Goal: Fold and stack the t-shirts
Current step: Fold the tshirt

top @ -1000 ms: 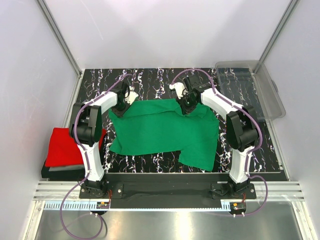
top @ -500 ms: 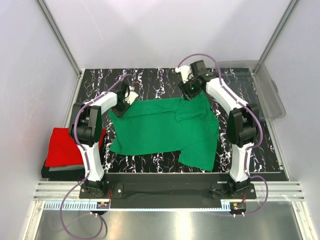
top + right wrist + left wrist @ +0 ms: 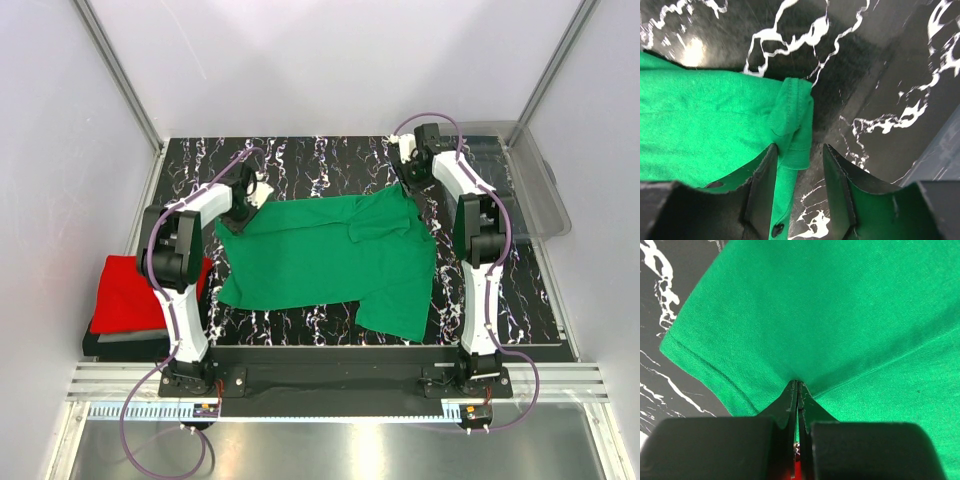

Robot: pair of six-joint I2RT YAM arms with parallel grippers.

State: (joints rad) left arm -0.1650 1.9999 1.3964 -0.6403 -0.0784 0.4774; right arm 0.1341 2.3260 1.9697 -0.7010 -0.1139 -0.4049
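The bright green t-shirt (image 3: 320, 262) lies spread out across the middle of the black marbled counter (image 3: 300, 158). It is mostly flat, with a crumpled fold toward its far right part and one flap reaching down at the near right.

The left pincer (image 3: 243, 212) sits at the shirt's far left corner. In the left wrist view its fingers (image 3: 790, 405) are pressed together with a pinch of green cloth caught between their tips, just inside the hemmed edge.

The right pincer (image 3: 410, 188) is at the shirt's far right corner, low over the counter. In the right wrist view its jaws stand apart, gripping nothing. The rolled-up edge of the cloth lies between and just ahead of the two fingers (image 3: 762, 180), with bare counter to the right of it.

The red t-shirt (image 3: 130, 288), folded into a rectangle, rests at the near left beside the left arm, on top of the folded grey t-shirt (image 3: 128, 338), of which only a strip shows. A clear plastic bin (image 3: 525, 175) stands at the far right edge.
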